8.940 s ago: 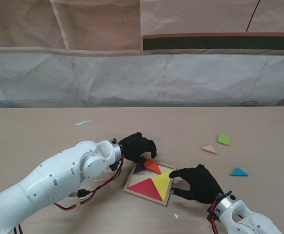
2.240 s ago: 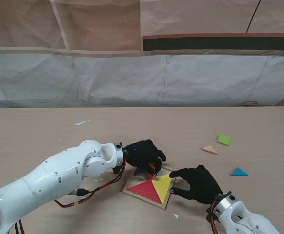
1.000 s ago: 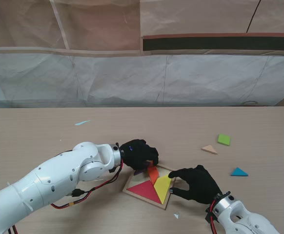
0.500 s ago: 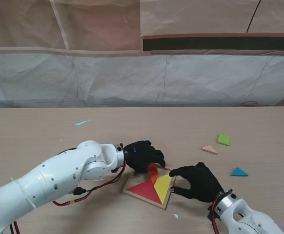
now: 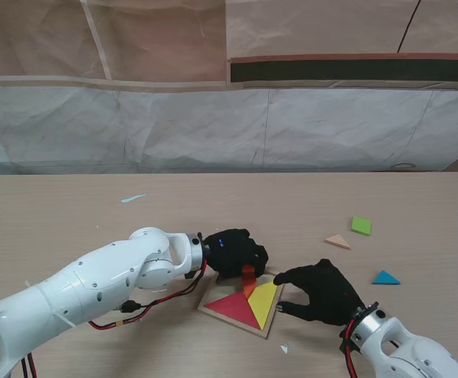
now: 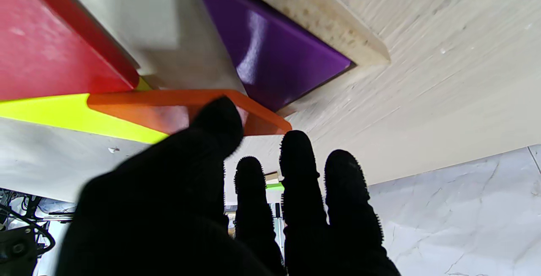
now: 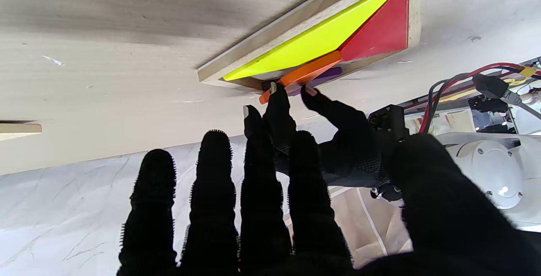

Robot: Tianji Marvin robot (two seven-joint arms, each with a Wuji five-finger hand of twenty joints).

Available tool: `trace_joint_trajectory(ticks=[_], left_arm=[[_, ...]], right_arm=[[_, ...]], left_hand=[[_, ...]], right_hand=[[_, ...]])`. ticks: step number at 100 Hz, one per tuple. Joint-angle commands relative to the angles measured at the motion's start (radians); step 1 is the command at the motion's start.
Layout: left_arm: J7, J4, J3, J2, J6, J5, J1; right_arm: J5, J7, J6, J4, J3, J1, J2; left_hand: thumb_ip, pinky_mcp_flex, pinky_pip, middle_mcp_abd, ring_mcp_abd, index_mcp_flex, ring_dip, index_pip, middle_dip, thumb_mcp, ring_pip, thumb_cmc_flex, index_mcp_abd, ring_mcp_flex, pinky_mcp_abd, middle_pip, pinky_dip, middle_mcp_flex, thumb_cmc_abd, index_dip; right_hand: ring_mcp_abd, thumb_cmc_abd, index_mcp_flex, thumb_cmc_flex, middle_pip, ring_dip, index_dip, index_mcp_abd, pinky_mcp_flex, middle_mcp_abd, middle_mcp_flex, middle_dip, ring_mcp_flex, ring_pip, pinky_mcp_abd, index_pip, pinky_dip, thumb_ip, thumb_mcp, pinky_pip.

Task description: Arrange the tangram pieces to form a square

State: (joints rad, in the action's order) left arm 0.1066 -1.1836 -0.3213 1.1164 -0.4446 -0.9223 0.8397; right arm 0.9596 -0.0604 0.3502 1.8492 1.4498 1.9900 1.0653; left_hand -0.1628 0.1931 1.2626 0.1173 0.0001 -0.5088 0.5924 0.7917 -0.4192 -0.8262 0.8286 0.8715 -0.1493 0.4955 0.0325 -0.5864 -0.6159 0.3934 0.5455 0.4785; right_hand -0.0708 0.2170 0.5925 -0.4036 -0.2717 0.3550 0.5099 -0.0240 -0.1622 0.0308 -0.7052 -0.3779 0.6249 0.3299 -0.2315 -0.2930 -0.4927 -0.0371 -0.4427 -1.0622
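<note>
Pinching the tilted orange tangram piece [image 5: 249, 277], the black-gloved left hand [image 5: 233, 253] is seen; the right hand [image 5: 323, 291] is spread, empty, by the shallow wooden square tray [image 5: 270, 324]; no writing is legible.

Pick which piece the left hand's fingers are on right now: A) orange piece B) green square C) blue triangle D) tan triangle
A: the left hand pinches the orange piece tilted over the wooden tray; its fingertips show on the orange edge in the right wrist view, while the others lie apart on the table.
</note>
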Motion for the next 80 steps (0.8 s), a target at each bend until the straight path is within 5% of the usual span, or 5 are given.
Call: trace_joint_trajectory(ticks=[1,19,27,54,80], left_arm=[[-0.018,-0.005,-0.008,0.0,-0.005,0.0,0.006],[-0.014,-0.002,-0.022,-0.006,-0.026,-0.003,0.016],[-0.025,-0.007,-0.034,-0.01,-0.027,0.003,0.025],[-0.08,-0.05,-0.063,-0.023,-0.034,0.013,0.039],[-0.093,-0.072,-0.094,-0.027,-0.028,0.014,0.059]], right_arm=[[0.007,0.015,0.009,0.018,0.004,0.01,-0.001],[0.017,0.026,0.023,0.033,0.016,0.014,-0.003],[0.019,0.029,0.025,0.036,0.019,0.014,-0.004],[0.017,0.04,0.024,0.031,0.007,0.003,-0.006],[0.01,0.048,0.018,0.038,0.004,0.005,-0.006]], left_hand=[[-0.036,0.011,0.023,0.02,-0.02,-0.055,-0.002,0.079,-0.006,-0.04,0.009,0.062,-0.049,0.029,0.032,-0.026,-0.006,0.01,0.047,0.036],[-0.063,0.013,-0.014,0.015,-0.028,-0.07,-0.012,0.097,-0.005,-0.04,-0.037,0.108,-0.04,0.035,0.041,-0.023,0.013,0.011,0.057,0.049],[0.015,-0.027,-0.091,0.012,-0.033,-0.022,-0.059,0.031,0.008,-0.045,-0.081,0.023,-0.019,-0.014,0.029,0.007,0.049,-0.018,0.008,0.023],[0.014,-0.145,-0.152,-0.002,-0.008,0.13,-0.083,-0.167,0.035,0.101,-0.133,-0.17,0.1,-0.125,0.004,0.051,0.068,-0.105,-0.016,-0.081],[0.038,-0.197,-0.166,-0.013,0.004,0.112,-0.079,-0.187,0.038,0.343,-0.151,-0.134,0.123,-0.163,-0.008,0.066,0.076,-0.112,-0.177,-0.098]], right_hand=[[0.003,-0.033,0.004,-0.008,0.003,-0.005,-0.008,-0.009,0.012,0.002,0.024,0.0,-0.02,-0.006,-0.003,-0.002,-0.011,0.004,0.012,0.009],[0.004,-0.034,0.0,-0.007,0.004,-0.006,-0.009,-0.009,0.011,0.002,0.025,0.001,-0.02,-0.006,-0.002,0.0,-0.011,0.004,0.011,0.009],[0.004,-0.033,0.002,-0.007,0.003,-0.006,-0.009,-0.009,0.01,0.001,0.023,0.001,-0.021,-0.006,-0.002,0.0,-0.01,0.004,0.011,0.009],[0.004,-0.034,0.002,-0.006,0.003,-0.005,-0.008,-0.01,0.01,0.0,0.023,0.0,-0.018,-0.005,-0.001,-0.001,-0.01,0.004,0.011,0.009],[0.003,-0.034,0.003,-0.006,0.003,-0.005,-0.007,-0.01,0.011,0.002,0.022,0.0,-0.018,-0.005,-0.001,-0.001,-0.009,0.004,0.01,0.009]])
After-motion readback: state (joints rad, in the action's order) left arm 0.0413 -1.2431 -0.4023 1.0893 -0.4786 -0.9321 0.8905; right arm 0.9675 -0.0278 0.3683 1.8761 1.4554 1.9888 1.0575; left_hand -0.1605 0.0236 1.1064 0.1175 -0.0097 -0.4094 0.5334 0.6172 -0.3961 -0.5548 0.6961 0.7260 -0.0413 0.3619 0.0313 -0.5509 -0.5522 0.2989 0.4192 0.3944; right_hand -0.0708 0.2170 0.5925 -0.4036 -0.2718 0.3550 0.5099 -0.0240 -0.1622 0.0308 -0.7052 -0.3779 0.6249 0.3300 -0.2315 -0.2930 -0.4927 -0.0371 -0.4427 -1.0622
